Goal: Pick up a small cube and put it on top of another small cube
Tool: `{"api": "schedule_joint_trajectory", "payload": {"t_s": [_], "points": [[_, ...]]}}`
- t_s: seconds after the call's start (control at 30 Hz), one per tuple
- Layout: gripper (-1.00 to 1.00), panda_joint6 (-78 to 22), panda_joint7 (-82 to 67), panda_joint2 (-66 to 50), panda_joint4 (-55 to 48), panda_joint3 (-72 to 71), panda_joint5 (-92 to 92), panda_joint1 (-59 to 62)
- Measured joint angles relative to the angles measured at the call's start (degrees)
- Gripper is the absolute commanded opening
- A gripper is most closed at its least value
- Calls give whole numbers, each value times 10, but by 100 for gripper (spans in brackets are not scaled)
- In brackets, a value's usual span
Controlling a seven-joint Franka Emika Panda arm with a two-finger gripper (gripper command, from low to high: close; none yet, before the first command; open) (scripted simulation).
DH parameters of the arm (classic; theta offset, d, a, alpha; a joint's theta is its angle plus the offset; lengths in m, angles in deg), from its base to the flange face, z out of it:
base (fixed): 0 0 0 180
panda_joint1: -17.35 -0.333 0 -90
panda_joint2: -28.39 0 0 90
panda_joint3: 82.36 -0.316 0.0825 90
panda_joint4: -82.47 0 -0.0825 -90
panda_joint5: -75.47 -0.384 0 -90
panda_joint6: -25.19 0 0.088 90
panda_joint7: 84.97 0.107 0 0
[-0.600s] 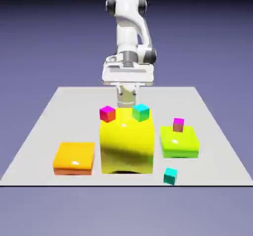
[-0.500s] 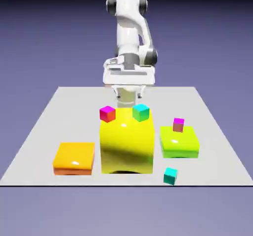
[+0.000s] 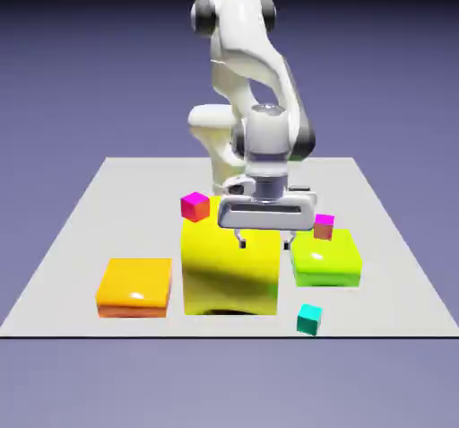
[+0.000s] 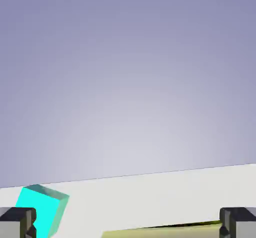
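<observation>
Exterior view: open end effector (image 3: 266, 240) above yellow block (image 3: 229, 274)

Orange block (image 3: 134, 285), tall yellow block (image 3: 229, 274), lime block (image 3: 325, 257) in row on table (image 3: 72, 229).

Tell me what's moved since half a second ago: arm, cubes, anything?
The arm has swung toward the camera; the gripper now hangs open over the tall yellow block, hiding the teal cube that sat on top. Nothing is held. The magenta cube, the lime block with its small cube, the orange block and the cyan cube stayed put.
</observation>
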Motion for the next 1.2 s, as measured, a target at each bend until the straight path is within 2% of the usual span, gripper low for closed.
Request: {"api": "schedule_joint_trajectory", "payload": {"t_s": [0.67,0.8,0.83,0.9,1.0,1.2], "points": [[0,-328,233,-410,-321,-202,45,113],[0,-253,239,-448,-284,-182,63,98],[-100,-247,239,-451,-281,-180,65,97],[-100,-247,239,-451,-281,-180,64,97],[-100,-321,233,-413,-319,-200,45,111],[-100,-353,107,-291,-234,-194,35,20]]}}
